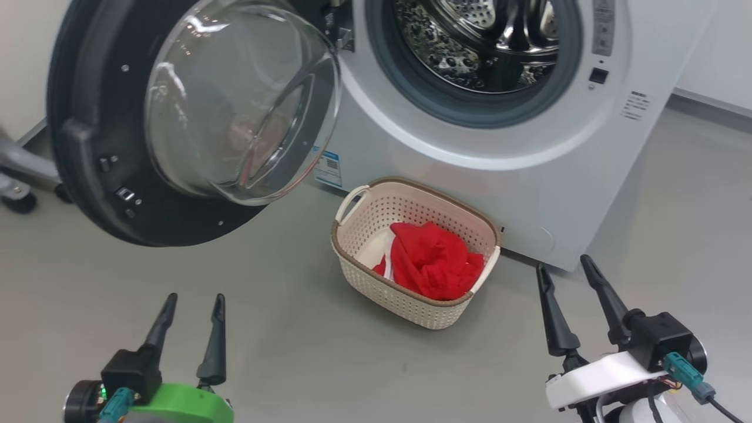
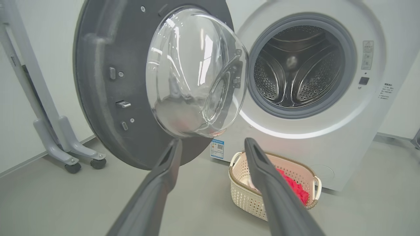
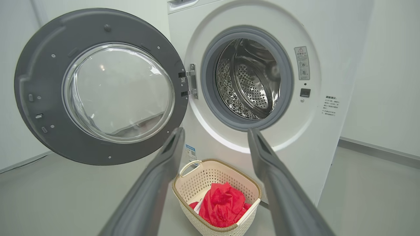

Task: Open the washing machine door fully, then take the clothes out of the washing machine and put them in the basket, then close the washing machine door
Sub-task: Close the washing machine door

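both left hand (image 1: 195,296) and right hand (image 1: 563,263) gape wide, empty.

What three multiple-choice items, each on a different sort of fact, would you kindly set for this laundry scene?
1. Where do the clothes lie?
A. in the drum
B. in the basket
C. on the floor

2. What colour are they mainly?
A. red
B. blue
C. green

3. How does the washing machine door stand?
A. shut
B. lying on the floor
C. swung wide open

Answers:
1 B, the fabric is heaped inside the cream perforated walls.
2 A, it is bright red with a little white.
3 C, the door's inner face is turned towards the head camera.
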